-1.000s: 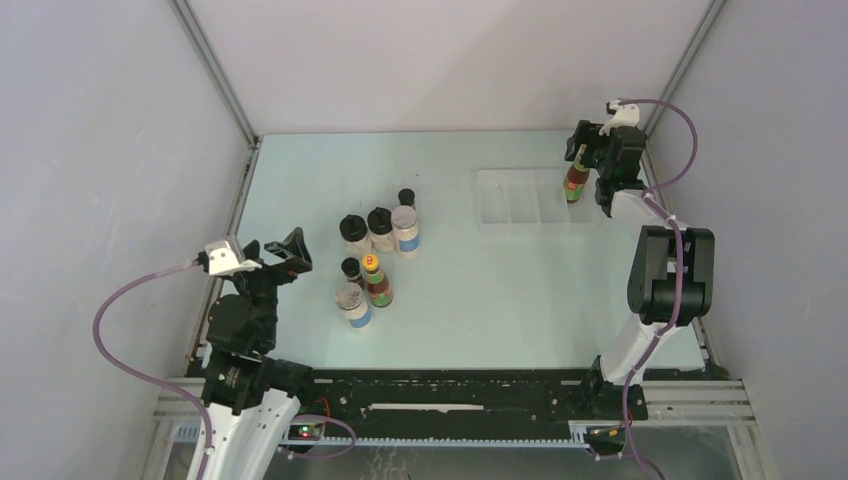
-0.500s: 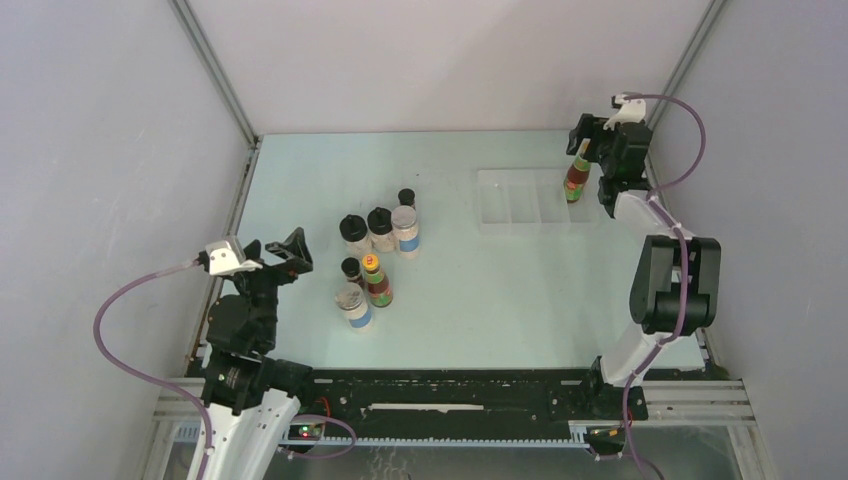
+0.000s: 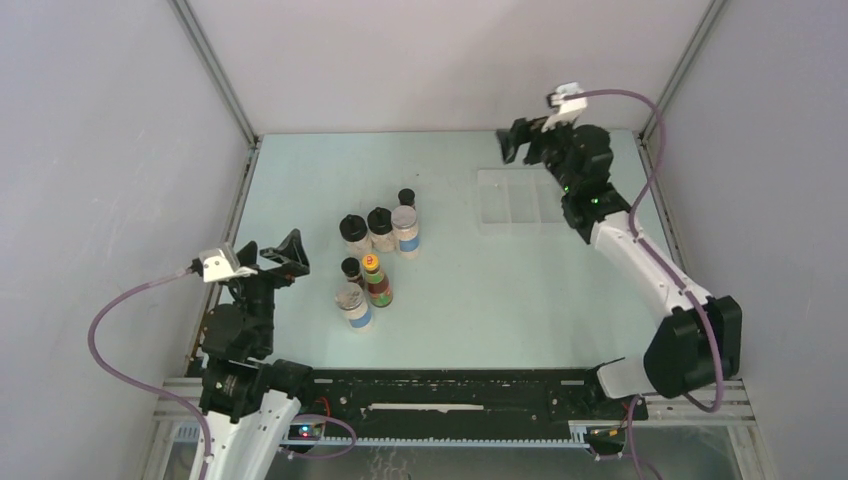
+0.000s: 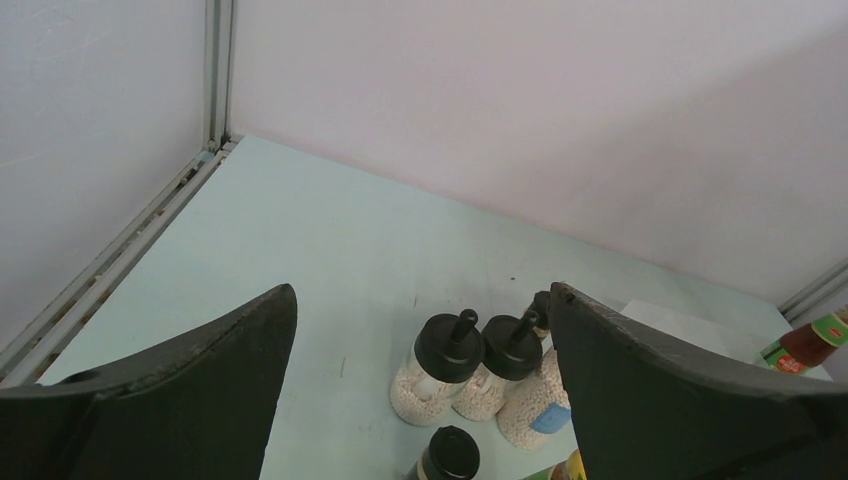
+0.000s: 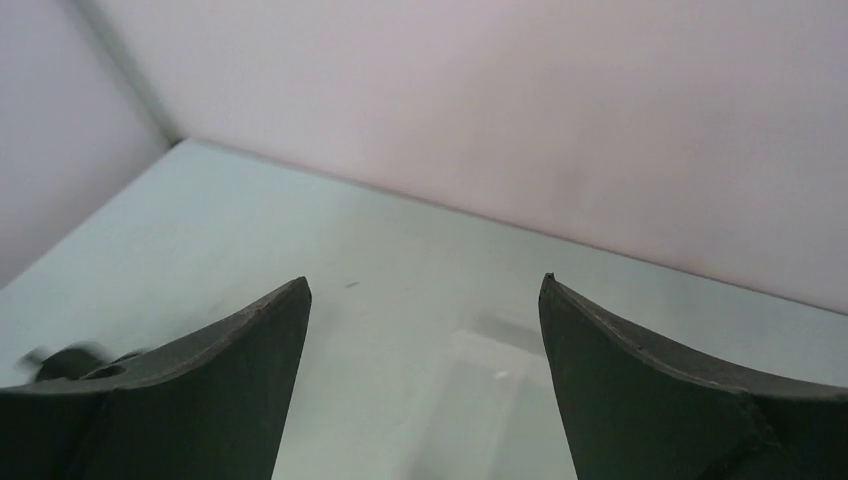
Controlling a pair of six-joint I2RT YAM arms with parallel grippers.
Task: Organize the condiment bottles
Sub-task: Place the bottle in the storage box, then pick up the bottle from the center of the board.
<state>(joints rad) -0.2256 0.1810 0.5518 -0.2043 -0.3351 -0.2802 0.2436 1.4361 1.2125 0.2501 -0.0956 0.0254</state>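
Right claw [image 5: 422, 278] gapes unclenched over the pale green table [image 3: 480, 300]; left claw [image 4: 422, 286] likewise; plain grey walls [image 3: 450, 60] around.

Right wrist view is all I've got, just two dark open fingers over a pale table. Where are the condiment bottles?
Observer: Seven stand clustered in the top view, around a slim red sauce bottle with a yellow cap, left of the clear plastic divided tray.
Operator: And the eighth?
Observer: The left wrist view catches a second red sauce bottle at its right edge, by the tray; the right arm hides it from above.
Operator: Left gripper busy?
Observer: No, the left gripper is open and empty, apart from the cluster.
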